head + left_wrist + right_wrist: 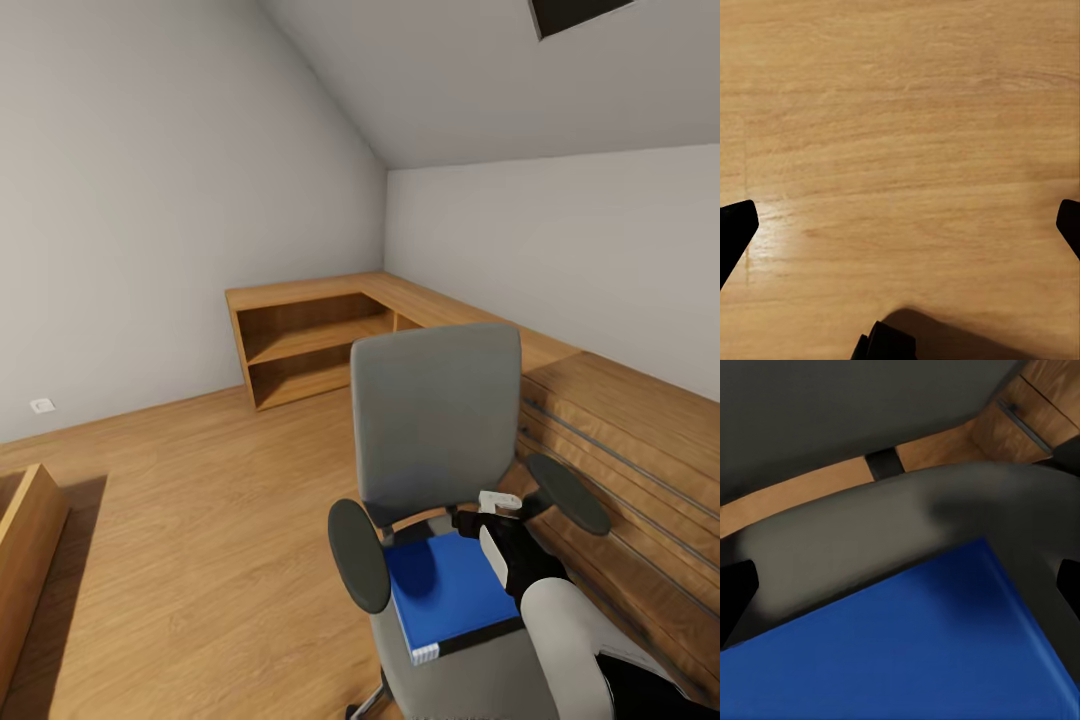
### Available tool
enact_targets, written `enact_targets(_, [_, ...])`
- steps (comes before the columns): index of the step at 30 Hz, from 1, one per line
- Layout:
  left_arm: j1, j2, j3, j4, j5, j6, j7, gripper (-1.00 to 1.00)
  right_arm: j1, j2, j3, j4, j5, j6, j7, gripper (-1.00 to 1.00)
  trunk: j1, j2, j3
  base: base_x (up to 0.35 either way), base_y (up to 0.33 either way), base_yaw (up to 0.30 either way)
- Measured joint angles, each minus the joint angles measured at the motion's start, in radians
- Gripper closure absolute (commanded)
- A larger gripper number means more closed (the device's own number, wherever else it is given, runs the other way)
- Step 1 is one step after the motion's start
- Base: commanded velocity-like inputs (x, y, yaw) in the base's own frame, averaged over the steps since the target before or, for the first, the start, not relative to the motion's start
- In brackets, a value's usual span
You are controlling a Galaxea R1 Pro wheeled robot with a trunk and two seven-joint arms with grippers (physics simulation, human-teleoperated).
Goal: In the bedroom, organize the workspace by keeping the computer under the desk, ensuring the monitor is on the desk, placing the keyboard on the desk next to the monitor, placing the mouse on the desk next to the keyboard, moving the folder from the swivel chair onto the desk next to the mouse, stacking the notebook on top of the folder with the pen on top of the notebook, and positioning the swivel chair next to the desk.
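right end effector (500, 535): hanging just over the far right corner of the folder, fingers spread wide apart in the wrist view, nothing between them yet

left end effector (900, 225): fingers wide apart too, holding nothing, just looking down at bare wood floor (900, 112)

folder (445, 590): blue one, lying flat on the seat of the swivel chair (437, 420), open side toward the robot, so it hasn't been moved at all

progress: honestly looks like the very start. Folder not lifted, and I can't see the counter, monitor, keyboard, mouse, notebook or pen anywhere here, so can't say how those stand

edges: the folder sits between the two armrests, backrest right behind it. The right armrest (568, 492) is near the wrist, so I'd guess lifting straight up beats sliding it sideways

open room: lots of bare floor on the left. On the right, the chair sits near a low wood chest (640, 480) with bar handles. Wood shelving (310, 340) runs along the far corner
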Motion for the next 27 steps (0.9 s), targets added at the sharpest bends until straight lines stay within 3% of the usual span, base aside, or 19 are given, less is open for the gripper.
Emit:
enact_targets(4, [0.0, 0.0, 0.001, 0.0, 0.0, -0.001, 0.0, -1.0, 0.0, -0.001, 0.0, 0.0, 0.0, 0.0, 0.0, -1.0, 0.015, -0.028, -0.013, 0.0, 0.0, 0.0])
enact_targets(18, [0.0, 0.001, 0.005, 0.0, 0.0, 0.0, 0.0, -1.0, 0.0, -0.015, 0.0, 0.0, 0.0, 0.0, 0.001, -1.0, 0.015, -0.028, -0.013, 0.0, 0.0, 0.0])
enact_targets(23, [0.0, 0.001, 0.006, 0.0, 0.0, 0.0, 0.001, -1.0, 0.0, -0.015, 0.0, 0.0, 0.0, 0.0, 0.001, -1.0, 0.035, -0.063, -0.028, 0.0, 0.0, 0.0])
enact_targets(27, [0.0, 0.001, 0.006, 0.0, 0.0, 0.0, 0.001, -1.0, 0.0, -0.016, 0.0, -0.001, 0.0, 0.0, 0.001, -1.0, 0.035, -0.063, -0.028, 0.0, 0.0, 0.0])
